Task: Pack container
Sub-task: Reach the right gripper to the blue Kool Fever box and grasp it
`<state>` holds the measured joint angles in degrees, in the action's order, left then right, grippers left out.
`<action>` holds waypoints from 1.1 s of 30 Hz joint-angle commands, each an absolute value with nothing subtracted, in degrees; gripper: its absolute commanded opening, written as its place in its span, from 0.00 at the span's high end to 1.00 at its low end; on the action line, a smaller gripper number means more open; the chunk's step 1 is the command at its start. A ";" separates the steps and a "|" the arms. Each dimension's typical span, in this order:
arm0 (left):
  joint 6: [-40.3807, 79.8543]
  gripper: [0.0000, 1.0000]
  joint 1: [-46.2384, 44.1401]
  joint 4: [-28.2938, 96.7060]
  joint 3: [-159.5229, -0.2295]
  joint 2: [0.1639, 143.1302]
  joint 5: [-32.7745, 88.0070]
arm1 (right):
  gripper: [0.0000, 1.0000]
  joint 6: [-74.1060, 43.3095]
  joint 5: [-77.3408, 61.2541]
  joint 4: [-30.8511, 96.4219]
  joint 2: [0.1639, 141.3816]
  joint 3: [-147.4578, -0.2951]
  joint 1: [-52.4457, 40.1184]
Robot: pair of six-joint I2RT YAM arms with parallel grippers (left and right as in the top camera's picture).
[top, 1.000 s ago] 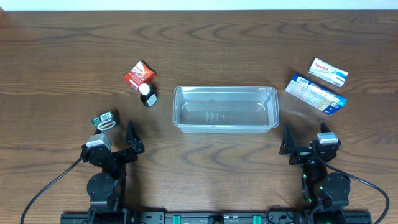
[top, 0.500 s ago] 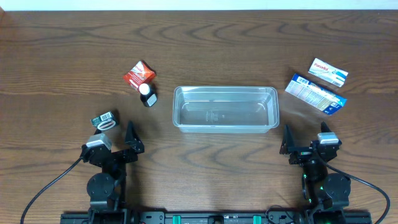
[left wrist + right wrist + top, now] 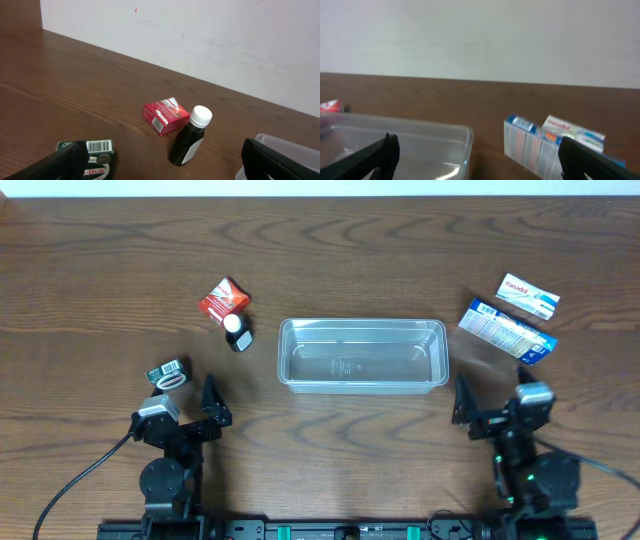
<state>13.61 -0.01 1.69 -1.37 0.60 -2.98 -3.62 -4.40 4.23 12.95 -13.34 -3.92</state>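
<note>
Left hand (image 3: 188, 388) and right hand (image 3: 490, 393) gape empty, container (image 3: 362, 324) ahead between them.

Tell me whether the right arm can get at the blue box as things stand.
Probably yes: the blue box lies on the table just ahead of the right arm, with nothing between them.
</note>
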 commanded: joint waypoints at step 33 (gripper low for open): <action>14.04 0.02 0.03 4.01 -0.23 0.21 -3.66 | 0.16 -41.19 10.11 61.91 92.12 -86.89 5.45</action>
<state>13.74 -0.01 1.91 -1.50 0.58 -2.98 -28.73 -1.08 61.91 92.38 -86.11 4.71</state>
